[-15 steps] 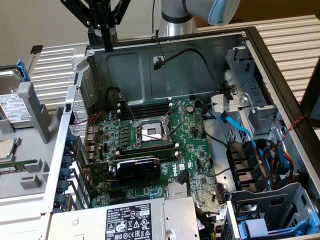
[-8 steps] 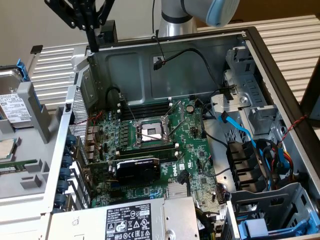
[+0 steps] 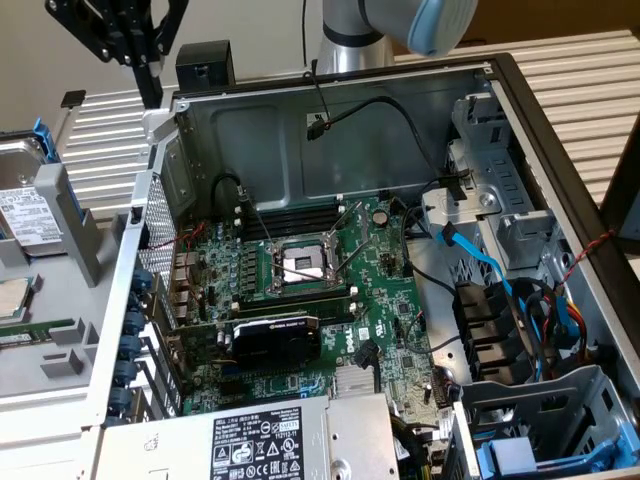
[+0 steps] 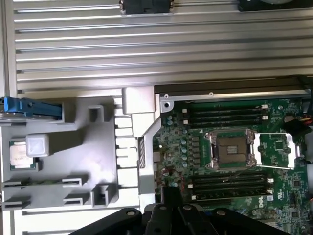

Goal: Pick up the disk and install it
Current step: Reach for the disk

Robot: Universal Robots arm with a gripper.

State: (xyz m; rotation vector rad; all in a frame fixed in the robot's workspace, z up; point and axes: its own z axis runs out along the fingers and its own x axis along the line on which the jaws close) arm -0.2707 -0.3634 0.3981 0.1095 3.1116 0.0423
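**Worktop scene: disk stands in its holder, pincer clenched above**

Ribbed metal worktop (image 3: 570,90) carries an open computer case (image 3: 330,130) and, on the exterior view's left, a grey holder (image 3: 60,210). We see the disk (image 3: 25,210) standing in that holder, outside the case, with its blue frame along the upper edge. The pincer (image 3: 150,90) hangs over the case's corner, near the holder, clenched on nothing and apart from the disk.

We judge the risks so. Clenched fingers brought down on the disk would knock it rather than take it. The processor chip (image 3: 8,298) lies just beside the disk and could be nudged. Loose cables (image 3: 540,305) inside the case could snag a carried drive.

The holder contains the disk and the chip. The case contains a motherboard (image 3: 390,300) with an open socket (image 3: 300,262), a graphics card (image 3: 275,338), a power supply (image 3: 260,445), and a drive cage (image 3: 560,400) at the exterior view's lower right holding another blue carrier (image 3: 515,458).
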